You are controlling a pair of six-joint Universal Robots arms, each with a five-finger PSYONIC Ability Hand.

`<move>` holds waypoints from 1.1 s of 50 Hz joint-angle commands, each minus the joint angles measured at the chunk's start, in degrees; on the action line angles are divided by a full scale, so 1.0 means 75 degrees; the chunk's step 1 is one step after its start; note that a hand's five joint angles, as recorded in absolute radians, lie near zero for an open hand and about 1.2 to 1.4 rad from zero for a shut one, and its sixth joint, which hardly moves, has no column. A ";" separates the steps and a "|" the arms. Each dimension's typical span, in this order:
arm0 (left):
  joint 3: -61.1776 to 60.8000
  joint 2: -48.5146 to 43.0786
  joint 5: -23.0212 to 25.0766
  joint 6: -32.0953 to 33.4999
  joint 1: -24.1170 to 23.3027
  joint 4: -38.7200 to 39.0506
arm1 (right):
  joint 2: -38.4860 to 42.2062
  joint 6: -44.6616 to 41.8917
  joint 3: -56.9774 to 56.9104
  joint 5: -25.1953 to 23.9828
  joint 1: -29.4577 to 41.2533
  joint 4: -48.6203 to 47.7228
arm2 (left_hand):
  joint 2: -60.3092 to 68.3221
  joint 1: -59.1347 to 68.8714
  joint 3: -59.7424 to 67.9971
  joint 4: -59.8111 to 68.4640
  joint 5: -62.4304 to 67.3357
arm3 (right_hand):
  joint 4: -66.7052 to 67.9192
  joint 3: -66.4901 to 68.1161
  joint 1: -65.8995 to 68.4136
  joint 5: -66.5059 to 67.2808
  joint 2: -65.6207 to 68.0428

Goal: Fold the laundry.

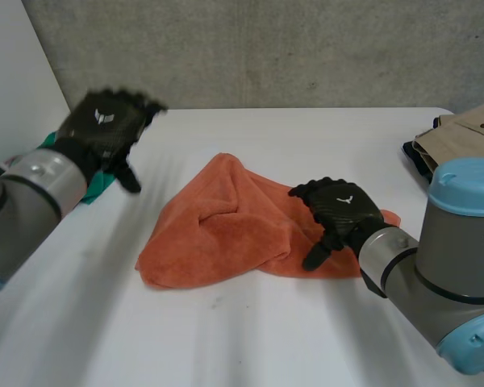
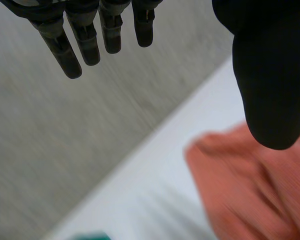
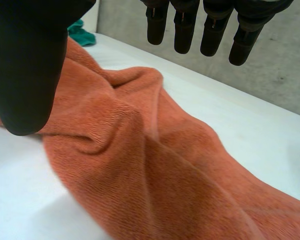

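An orange towel (image 1: 226, 226) lies crumpled in the middle of the white table (image 1: 306, 137). My right hand (image 1: 339, 211) hovers over the towel's right part, fingers relaxed and open, holding nothing. In the right wrist view the towel (image 3: 155, 170) bulges in folds under the hand (image 3: 25, 65). My left hand (image 1: 109, 129) is raised above the table's left side, apart from the towel, open and empty. In the left wrist view its fingers (image 2: 85, 35) hang straight, and the towel (image 2: 260, 195) lies below the thumb.
A green cloth (image 1: 97, 187) lies at the table's left edge, partly behind my left hand; it also peeks out as the green cloth (image 3: 82, 34) beyond the towel. Folded beige and dark clothes (image 1: 460, 141) sit at the right edge. A grey wall (image 1: 266, 48) stands behind.
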 commanded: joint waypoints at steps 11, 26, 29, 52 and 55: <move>0.0274 -0.2381 0.2531 0.0078 0.1615 -0.1812 | 0.1909 0.0008 -0.1172 0.0220 0.0470 -0.0189 | -0.0270 -0.0095 -0.0321 -0.0236 -0.0387 | 0.0598 0.0686 0.0488 0.0801 0.0616; 0.0285 -0.2933 0.1185 0.0055 0.0304 -0.0898 | 0.2261 -0.0484 -0.1395 0.0678 0.0376 -0.1209 | 0.9063 0.9238 0.9012 0.9097 0.8946 | 0.8677 0.8764 0.8566 0.8879 0.8695; 0.0169 -0.2349 0.0880 -0.0039 0.0186 -0.0816 | 0.1783 -0.0905 -0.1407 0.0619 0.0084 -0.1046 | 0.9063 0.9238 0.9012 0.9097 0.8946 | 0.8677 0.8764 0.8566 0.8879 0.8695; -0.0747 0.1652 -0.0562 -0.2466 -0.1408 0.0321 | 0.0548 -0.1797 -0.5190 -0.1057 -0.0808 -0.0107 | 0.9063 0.9238 0.9012 0.9097 0.8946 | 0.8677 0.8764 0.8566 0.8879 0.8695; -0.0384 0.0739 -0.0890 -0.2278 -0.1549 0.0333 | 0.1438 -0.1844 -0.5753 -0.1115 -0.0702 -0.0119 | 0.9063 0.9238 0.9012 0.9097 0.8946 | 0.8677 0.8764 0.8566 0.8879 0.8695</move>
